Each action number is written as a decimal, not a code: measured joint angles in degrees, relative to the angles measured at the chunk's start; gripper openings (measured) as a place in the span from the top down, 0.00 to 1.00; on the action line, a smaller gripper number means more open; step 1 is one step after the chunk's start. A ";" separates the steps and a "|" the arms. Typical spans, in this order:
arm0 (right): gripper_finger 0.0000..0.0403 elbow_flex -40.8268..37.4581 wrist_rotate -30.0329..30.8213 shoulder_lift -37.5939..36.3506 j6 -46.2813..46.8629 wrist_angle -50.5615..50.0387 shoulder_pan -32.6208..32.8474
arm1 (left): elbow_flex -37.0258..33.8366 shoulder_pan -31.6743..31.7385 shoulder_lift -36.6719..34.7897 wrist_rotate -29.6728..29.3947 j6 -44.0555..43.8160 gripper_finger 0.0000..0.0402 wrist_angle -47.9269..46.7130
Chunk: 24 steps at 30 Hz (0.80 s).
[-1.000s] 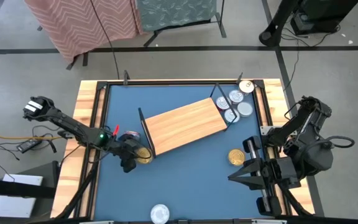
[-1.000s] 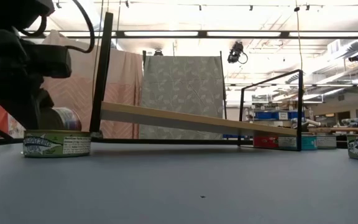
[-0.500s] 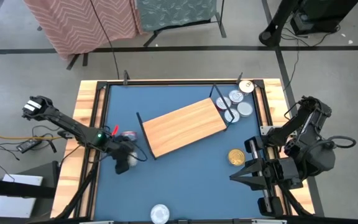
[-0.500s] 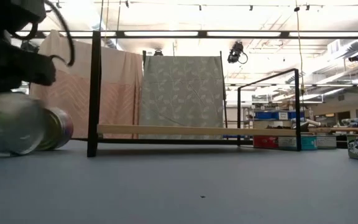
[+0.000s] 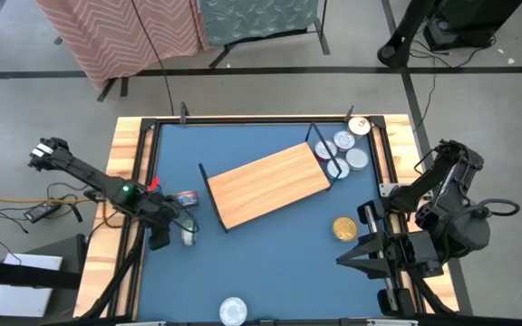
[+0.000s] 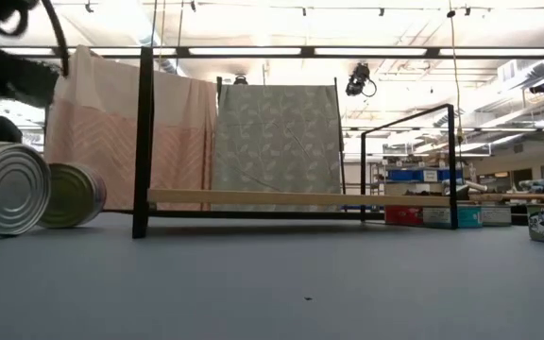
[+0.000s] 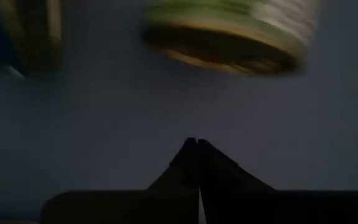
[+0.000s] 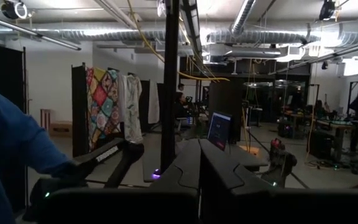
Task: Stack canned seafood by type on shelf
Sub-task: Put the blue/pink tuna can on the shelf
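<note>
The light-wood shelf [image 5: 265, 186] stands level on its black wire end frames on the blue table [image 5: 270, 272]. Left of it, two tins lie on their sides: a silver-ended one [image 6: 3, 187] and another behind it [image 6: 72, 195]; from above they are the tin [image 5: 188, 234] and the blue-sided tin [image 5: 186, 197]. My left gripper [image 5: 160, 239] hangs shut just left of the nearer tin [image 7: 229, 31], apart from it. My right gripper [image 5: 347, 258] is shut, raised at the near right, holding nothing.
Several tins [image 5: 343, 149] lie flat at the far right corner beside the shelf's right frame. A gold-lidded tin [image 5: 343, 227] lies near my right gripper, and a silver one [image 5: 233, 311] at the near edge. The wooden rim [image 5: 130, 181] borders the table.
My left gripper has drawn back toward the table's left edge and risen. The tin that propped up the shelf's left end came out from under it and now lies on its side. The shelf's left end has dropped, so the board lies level.
</note>
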 joint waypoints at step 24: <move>0.96 0.00 3.40 0.00 6.68 0.07 -0.08 | 20.44 -2.10 4.41 -3.71 55.35 0.60 26.03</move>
